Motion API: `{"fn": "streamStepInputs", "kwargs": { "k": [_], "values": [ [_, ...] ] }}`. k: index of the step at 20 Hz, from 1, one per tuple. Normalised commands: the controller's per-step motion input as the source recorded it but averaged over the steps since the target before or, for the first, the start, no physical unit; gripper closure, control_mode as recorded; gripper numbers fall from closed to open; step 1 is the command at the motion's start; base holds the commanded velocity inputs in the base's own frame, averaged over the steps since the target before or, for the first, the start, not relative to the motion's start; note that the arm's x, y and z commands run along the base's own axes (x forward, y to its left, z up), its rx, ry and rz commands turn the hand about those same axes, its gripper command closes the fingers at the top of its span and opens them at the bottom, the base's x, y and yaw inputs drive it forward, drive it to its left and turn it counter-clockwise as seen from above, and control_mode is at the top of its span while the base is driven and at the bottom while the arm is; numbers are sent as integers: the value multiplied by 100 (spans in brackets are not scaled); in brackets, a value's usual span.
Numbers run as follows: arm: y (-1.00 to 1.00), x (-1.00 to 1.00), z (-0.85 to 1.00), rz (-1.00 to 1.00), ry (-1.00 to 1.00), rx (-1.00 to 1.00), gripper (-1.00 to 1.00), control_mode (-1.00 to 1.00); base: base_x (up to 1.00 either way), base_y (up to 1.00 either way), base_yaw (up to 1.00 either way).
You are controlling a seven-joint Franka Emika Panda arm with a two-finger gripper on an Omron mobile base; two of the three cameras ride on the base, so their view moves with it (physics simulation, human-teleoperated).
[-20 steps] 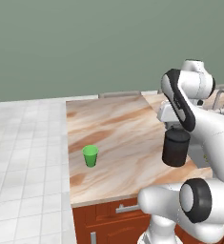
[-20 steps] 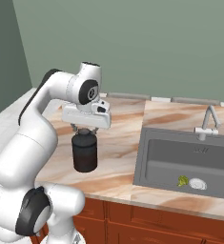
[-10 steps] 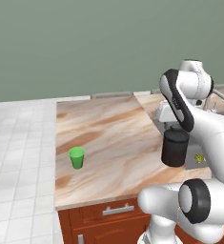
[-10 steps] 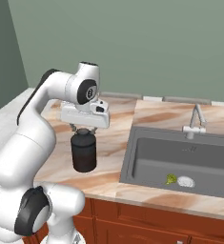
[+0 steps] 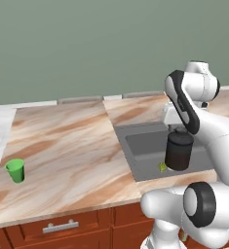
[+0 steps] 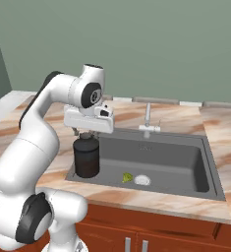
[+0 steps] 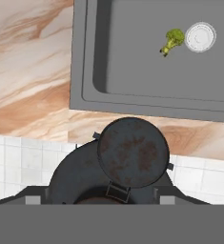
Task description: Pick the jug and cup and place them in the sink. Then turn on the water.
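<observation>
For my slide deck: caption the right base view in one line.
The gripper carries the jug at the left edge of the sink, faucet dry, a small green lump beside the drain.

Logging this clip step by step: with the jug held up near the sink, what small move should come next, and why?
Probably carry the jug a little further over the sink, then lower it. The end effector holds it by its neck, and the hand view shows it hanging off the basin's edge, over floor and counter, not yet above the basin.
</observation>
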Motion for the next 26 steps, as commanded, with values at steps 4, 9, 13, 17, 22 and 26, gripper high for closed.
{"fn": "streamStepInputs", "kwargs": {
  "k": [4, 9, 13, 17, 22, 26],
  "values": [
    [0, 0, 0, 0, 0, 0, 100, 100, 27, -37, -1],
    [0, 0, 0, 0, 0, 0, 100, 100, 22, 0, 0],
    [0, 0, 0, 0, 0, 0, 100, 100, 46, 15, 0],
    [0, 0, 0, 0, 0, 0, 100, 100, 67, 14, 0],
    [0, 0, 0, 0, 0, 0, 100, -100, 10, 0, 0],
    [0, 1, 0, 0, 0, 0, 100, -100, 0, 0, 0]
  ]
}}
